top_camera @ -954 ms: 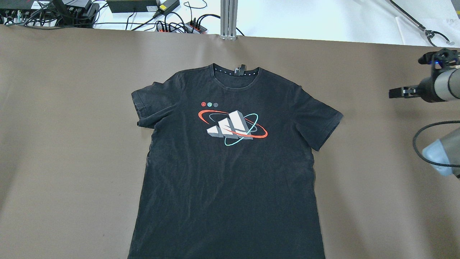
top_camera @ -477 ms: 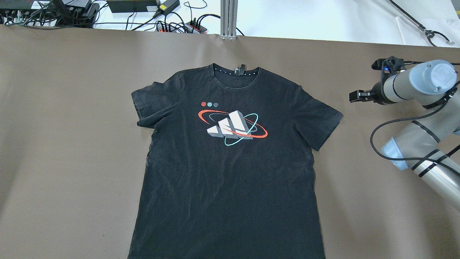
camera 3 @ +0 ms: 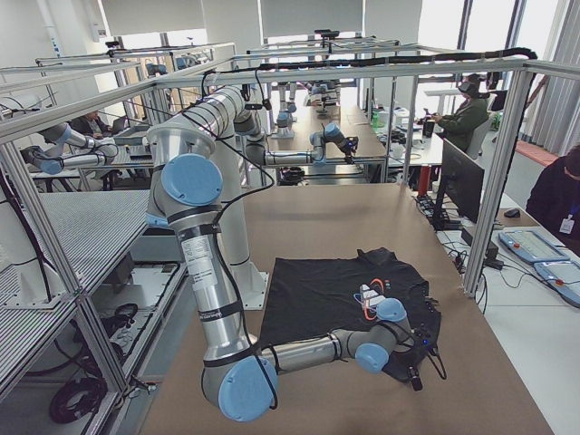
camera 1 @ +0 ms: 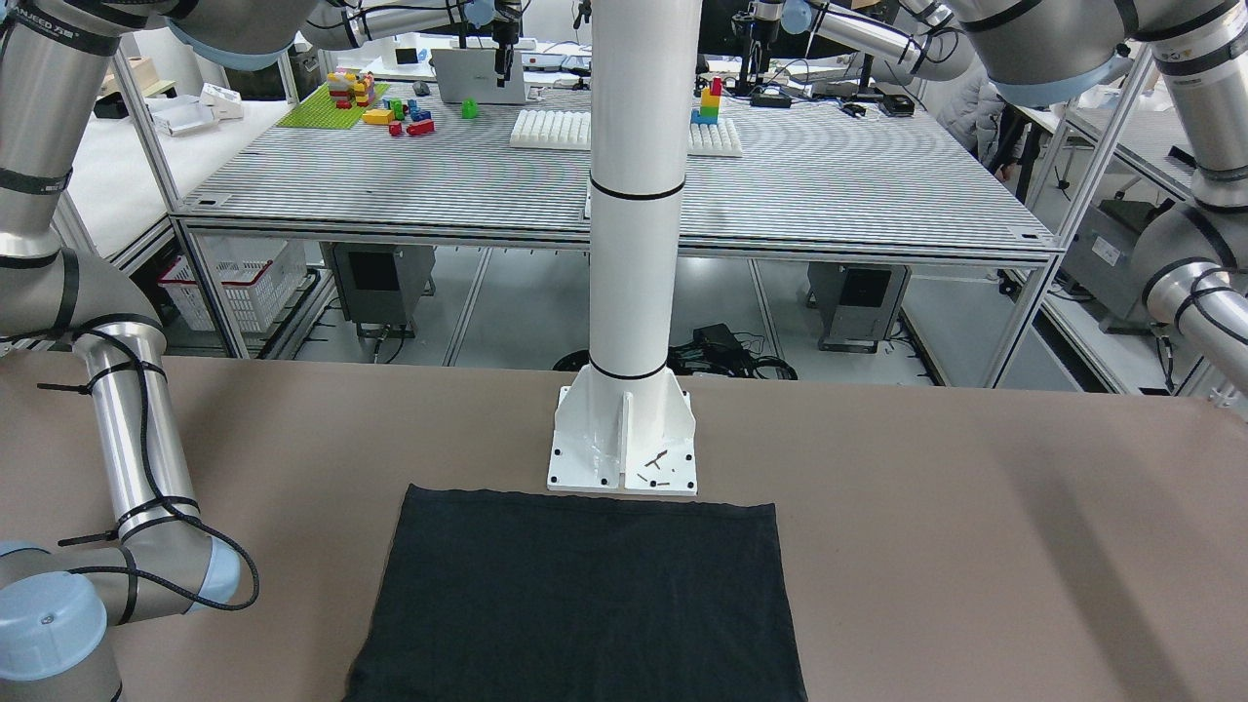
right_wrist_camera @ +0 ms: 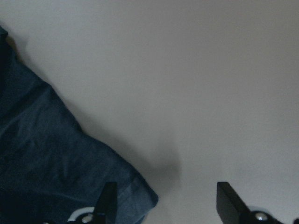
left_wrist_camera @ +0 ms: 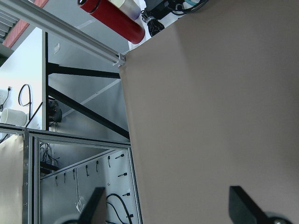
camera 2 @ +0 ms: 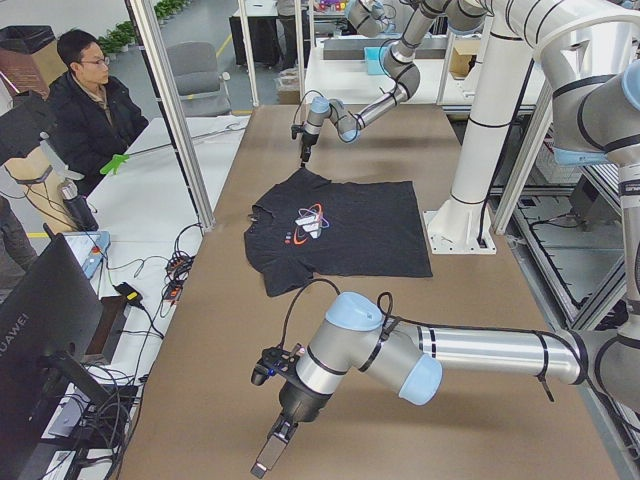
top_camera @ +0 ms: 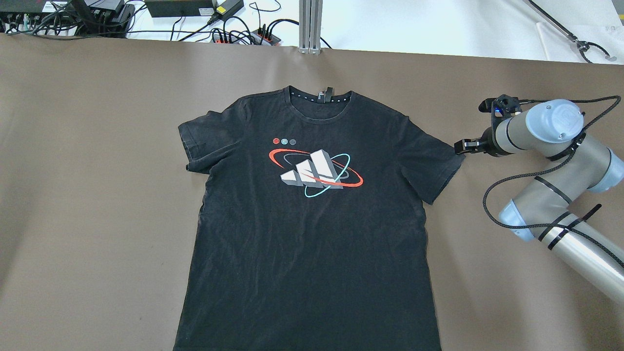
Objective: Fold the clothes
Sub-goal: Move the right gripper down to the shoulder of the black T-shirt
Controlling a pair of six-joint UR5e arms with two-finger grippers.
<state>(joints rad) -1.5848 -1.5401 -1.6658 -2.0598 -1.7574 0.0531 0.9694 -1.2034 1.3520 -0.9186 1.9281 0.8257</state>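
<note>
The clothes are one black T-shirt (top_camera: 312, 219) with a white, red and teal print. It lies flat, face up, collar toward the far edge of the brown table (top_camera: 97, 195). Only its plain lower part (camera 1: 585, 604) shows in the front-facing view. My right gripper (top_camera: 460, 146) is open and empty, low over the table at the outer edge of the shirt's right-hand sleeve. In the right wrist view the sleeve hem (right_wrist_camera: 46, 154) lies by one finger (right_wrist_camera: 106, 200). My left gripper (left_wrist_camera: 166, 200) is open and empty over bare table, away from the shirt (camera 2: 340, 225), near the table's end (camera 2: 272, 455).
The white post's base plate (camera 1: 622, 444) stands on the table just behind the shirt's hem. Cables and power strips (top_camera: 234, 29) lie beyond the far edge. An operator (camera 2: 85, 100) sits beside the table.
My right arm has swung in from the view's right edge toward the shirt. Its gripper went from well clear of the shirt to the sleeve's outer edge. The shirt has not moved.
</note>
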